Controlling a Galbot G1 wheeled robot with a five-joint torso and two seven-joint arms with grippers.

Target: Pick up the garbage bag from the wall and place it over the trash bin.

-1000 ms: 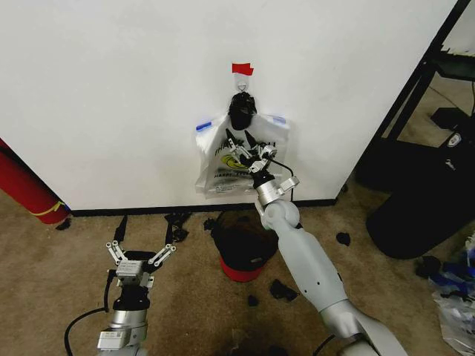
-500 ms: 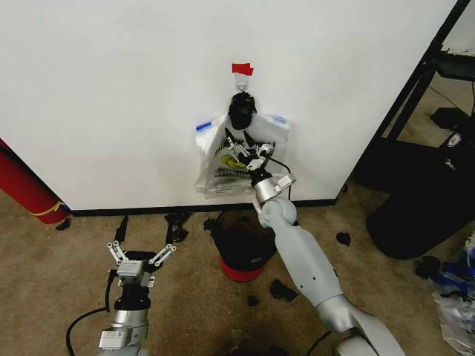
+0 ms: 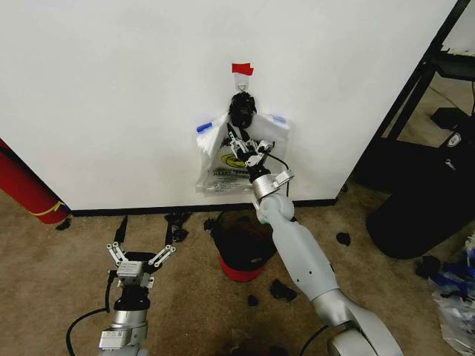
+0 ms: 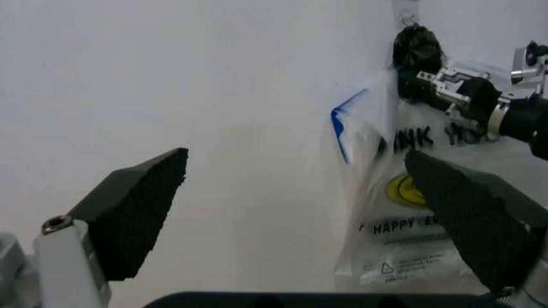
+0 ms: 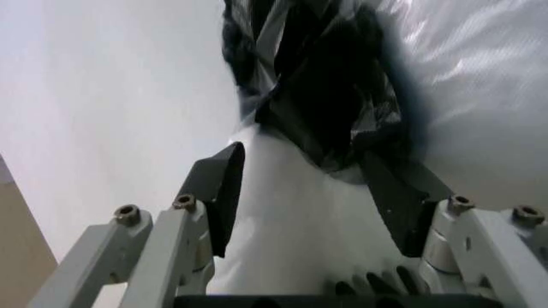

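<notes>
On the left, the left gripper sits high over the brown carpet, away from the wall. Its fingers are spread wide and hold nothing.

In the middle, a red tape strip is stuck on the wall, with a small hook under it. The black garbage bag hangs bunched on the hook, in front of a flat white plastic bag. The white bag has a yellow smiley face and blue-edged handles.

The right gripper is up against the white bag, just under the garbage bag. Its fingers are closing, with the white plastic and the bottom of the garbage bag between them.

The trash bin stands on the carpet below the bag, near the black baseboard.
</notes>
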